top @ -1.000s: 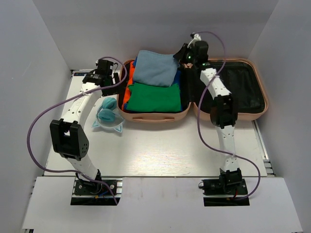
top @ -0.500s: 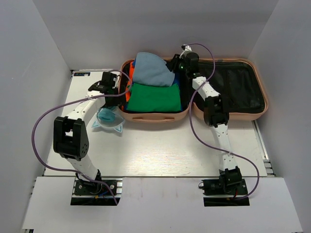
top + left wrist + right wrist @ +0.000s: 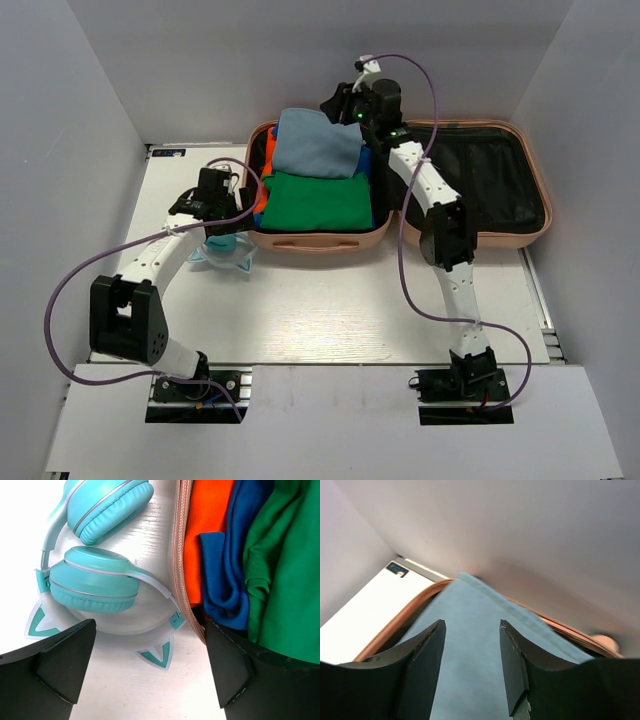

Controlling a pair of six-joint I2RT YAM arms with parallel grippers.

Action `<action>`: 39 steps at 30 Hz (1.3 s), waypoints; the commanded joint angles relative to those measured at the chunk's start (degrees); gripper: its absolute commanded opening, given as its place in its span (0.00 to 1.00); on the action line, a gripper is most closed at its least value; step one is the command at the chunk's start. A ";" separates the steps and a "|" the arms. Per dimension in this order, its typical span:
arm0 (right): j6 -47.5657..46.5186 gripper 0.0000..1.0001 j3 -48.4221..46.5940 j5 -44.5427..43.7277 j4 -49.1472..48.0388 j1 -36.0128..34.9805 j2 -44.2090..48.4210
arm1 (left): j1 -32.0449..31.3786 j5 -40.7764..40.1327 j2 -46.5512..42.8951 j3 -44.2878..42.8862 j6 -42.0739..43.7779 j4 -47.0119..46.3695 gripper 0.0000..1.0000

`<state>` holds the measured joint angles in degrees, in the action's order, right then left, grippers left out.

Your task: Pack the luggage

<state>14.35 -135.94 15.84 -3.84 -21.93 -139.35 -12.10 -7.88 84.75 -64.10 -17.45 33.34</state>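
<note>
Left hand [image 3: 149, 655] spread wide over headphones [image 3: 95, 580] on the counter [image 3: 330, 310], just beside the luggage [image 3: 310, 243] (lying open along the far edge); right hand [image 3: 472, 645], partly spread, hovers over the blue cloth [image 3: 318, 145] packed inside.

The left arm [image 3: 158, 258] and right arm [image 3: 462, 295] consist of white tubular links joined by black joint housings, each bolted to a black base plate [image 3: 230, 386]. A purple cable [image 3: 403, 255] loops loosely alongside each arm. The fingers [image 3: 60, 665] are matte black wedges.
</note>
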 commanded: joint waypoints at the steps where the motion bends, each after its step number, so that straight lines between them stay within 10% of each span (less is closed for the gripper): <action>1: -1.96 0.54 -0.64 -0.55 -1.78 -2.14 -2.15 | 0.41 -0.65 -2.05 1.34 1.36 2.87 1.00; 13: -0.63 0.52 -1.79 -1.15 1.98 -8.57 -14.02 | 0.32 5.68 -3.71 11.35 4.88 -3.54 1.00; 30: -1.61 0.82 17.19 -4.49 7.58 -7.16 21.99 | -4.25 2.79 -13.47 21.90 4.80 -5.31 0.92; 39: -1.09 0.72 20.57 -7.40 12.88 -4.52 26.24 | -12.15 -7.32 -12.50 26.21 -0.55 -4.43 0.88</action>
<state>12.97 -113.62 9.76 4.10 -27.33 -110.02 -21.89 -14.57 69.87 -42.68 -17.63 12.99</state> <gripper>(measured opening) 0.734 0.891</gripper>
